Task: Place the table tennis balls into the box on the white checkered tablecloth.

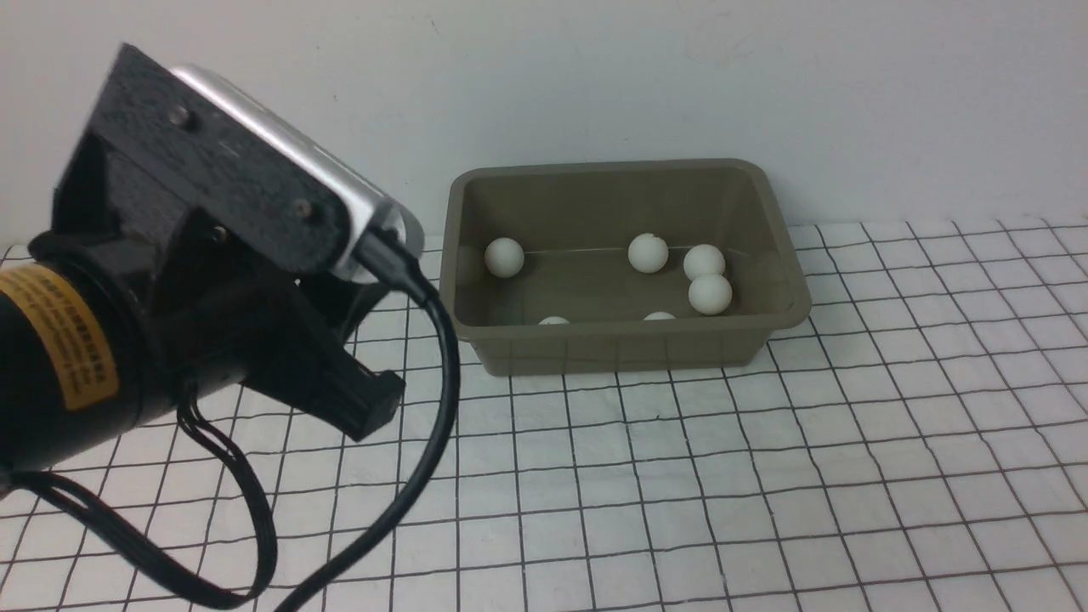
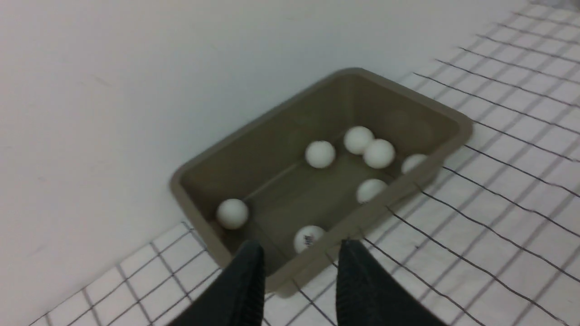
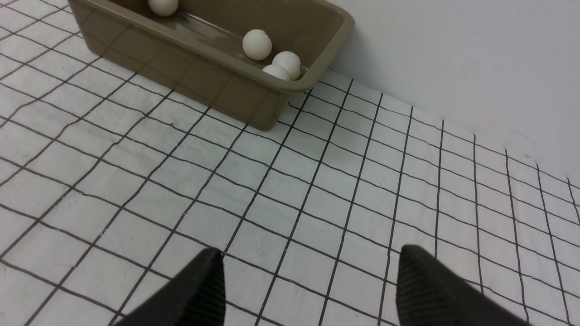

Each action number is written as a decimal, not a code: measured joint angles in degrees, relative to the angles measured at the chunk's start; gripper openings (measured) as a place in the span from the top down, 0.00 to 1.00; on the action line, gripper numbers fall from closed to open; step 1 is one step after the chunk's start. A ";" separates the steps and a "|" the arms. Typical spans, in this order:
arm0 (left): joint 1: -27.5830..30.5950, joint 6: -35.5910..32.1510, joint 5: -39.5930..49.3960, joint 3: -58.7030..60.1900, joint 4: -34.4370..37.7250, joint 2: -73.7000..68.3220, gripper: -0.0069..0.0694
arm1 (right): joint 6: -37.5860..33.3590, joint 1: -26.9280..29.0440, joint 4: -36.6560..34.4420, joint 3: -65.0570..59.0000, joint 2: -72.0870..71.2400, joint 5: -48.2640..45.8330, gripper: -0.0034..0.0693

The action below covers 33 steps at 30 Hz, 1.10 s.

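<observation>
Front view: the box (image 1: pixel 625 348) sits on the white checkered tablecloth (image 1: pixel 765 476), far centre, its far side close to the white wall (image 1: pixel 595 76). Six table tennis balls (image 1: pixel 648 252) show inside it: one at the left (image 1: pixel 504 257), three clustered toward the right, two only peeking over the near wall. The left arm (image 1: pixel 170 280) fills the left foreground, black with a silver wrist camera (image 1: pixel 297 161) and a black cable (image 1: pixel 425 442) looping down. A yellow label (image 1: pixel 64 336) wraps the arm; its print is too blurred to read. The fingers are hidden here; the right arm is out of frame.

Left wrist view: the left gripper (image 2: pixel 300 253) hangs high above the table, back from the box (image 2: pixel 453 122), its two black fingers (image 2: pixel 247 280) set apart with nothing between them. Seven balls lie in the box. The ball nearest the fingers (image 2: pixel 308 237) carries a small dark printed mark, unreadable. Another rests in a corner (image 2: pixel 232 213), and the other five group toward the far end.

Right wrist view: the right gripper (image 3: pixel 310 271) hovers over bare tablecloth (image 3: pixel 317 181), fingers (image 3: pixel 199 290) spread wide, holding nothing. The box (image 3: pixel 204 86) is well apart from it; four balls are visible over its rim, three of them bunched in the corner (image 3: pixel 257 44).
</observation>
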State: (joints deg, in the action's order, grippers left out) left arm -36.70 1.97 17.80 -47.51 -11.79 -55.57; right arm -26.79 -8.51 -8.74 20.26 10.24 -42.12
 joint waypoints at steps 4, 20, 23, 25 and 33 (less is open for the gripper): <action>3.97 -18.76 -0.08 0.00 18.81 -0.05 0.63 | 0.00 0.00 0.00 0.00 0.00 -0.12 0.32; 28.21 -26.00 9.27 0.00 23.91 8.16 0.63 | 0.00 0.00 -0.06 0.00 0.00 -0.12 0.32; 34.22 -25.28 12.26 1.96 23.21 11.40 0.63 | 0.00 0.00 -0.06 0.00 0.00 -0.12 0.32; 36.67 -25.13 11.36 4.84 23.14 13.68 0.63 | 0.00 0.00 -0.06 0.00 0.00 -0.12 0.32; 40.02 -20.66 -5.43 28.88 22.95 26.29 0.63 | 0.00 0.00 -0.06 0.00 0.00 -0.17 0.32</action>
State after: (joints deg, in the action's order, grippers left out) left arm 3.32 -18.69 12.37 -18.63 11.16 -29.28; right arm -26.79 -8.51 -8.79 20.26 10.24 -42.29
